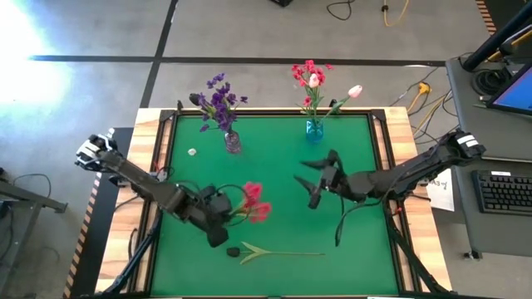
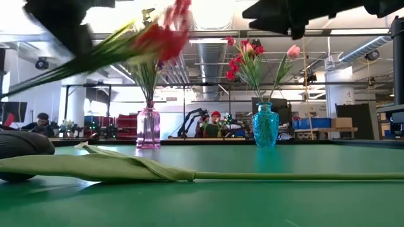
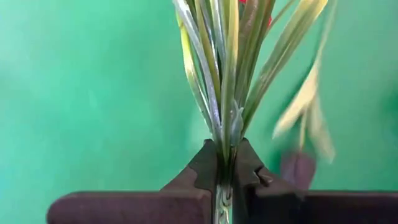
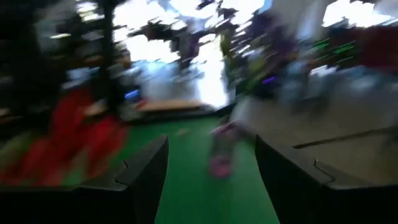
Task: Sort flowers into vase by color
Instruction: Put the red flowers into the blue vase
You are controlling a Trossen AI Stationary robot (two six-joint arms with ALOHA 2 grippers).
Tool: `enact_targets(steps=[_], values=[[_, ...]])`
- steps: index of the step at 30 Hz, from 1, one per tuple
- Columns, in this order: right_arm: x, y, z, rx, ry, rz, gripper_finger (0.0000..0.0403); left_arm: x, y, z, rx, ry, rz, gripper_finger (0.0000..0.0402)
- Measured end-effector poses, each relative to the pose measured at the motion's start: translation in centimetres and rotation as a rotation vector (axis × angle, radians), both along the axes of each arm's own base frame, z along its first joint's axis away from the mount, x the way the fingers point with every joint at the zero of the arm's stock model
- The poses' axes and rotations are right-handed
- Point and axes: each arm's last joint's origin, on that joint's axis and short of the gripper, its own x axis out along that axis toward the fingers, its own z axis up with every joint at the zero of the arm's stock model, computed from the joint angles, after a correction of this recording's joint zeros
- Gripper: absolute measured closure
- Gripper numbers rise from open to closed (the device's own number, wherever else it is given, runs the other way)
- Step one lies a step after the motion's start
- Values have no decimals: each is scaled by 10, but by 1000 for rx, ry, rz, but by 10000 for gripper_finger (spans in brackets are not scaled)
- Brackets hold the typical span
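Observation:
My left gripper [image 1: 224, 208] is shut on a red clustered spray [image 1: 253, 203] and carries it above the mat, left of centre. In the low view the spray [image 2: 165, 36] floats high, its leaves trailing. My right gripper [image 1: 316, 181] hangs open over the mat's middle right, touching nothing. A dark tulip [image 1: 234, 249] lies flat near the table's near edge, its stem [image 1: 291, 253] pointing right. Purple sprays [image 1: 218, 100] stand in a clear pink vase [image 1: 233, 142]. Red sprays and pale pink tulips [image 1: 312, 79] stand in a blue vase [image 1: 314, 128]. My left gripper pinches the red spray's stem [image 3: 224, 148] between its two fingers [image 3: 202, 165], just below where the long green leaves [image 3: 217, 68] fan out. The fingers lie across the stem. The spray is lifted clear of the mat, lying roughly level with its blooms toward the table's right.
Both vases stand near the far edge of the green mat [image 1: 274, 158]. A small white object [image 1: 192, 152] lies left of the pink vase. Wooden borders [image 1: 399, 116] frame the mat. In the low view people and shelving show in the room behind.

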Motion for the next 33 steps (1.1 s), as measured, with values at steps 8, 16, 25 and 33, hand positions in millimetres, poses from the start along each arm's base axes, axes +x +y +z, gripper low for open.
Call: enact_targets(steps=[8,16,25,33], values=[[15,1,-27,143,76,220,170,36,20,52,177,-539,-223,401],[39,9,-39,121,-101,318,170,52,42,58,330,-631,-255,402],[68,16,-30,70,-224,312,139,65,50,45,352,-598,-228,401],[72,18,-17,19,-253,309,106,79,46,32,311,-622,-190,401]])
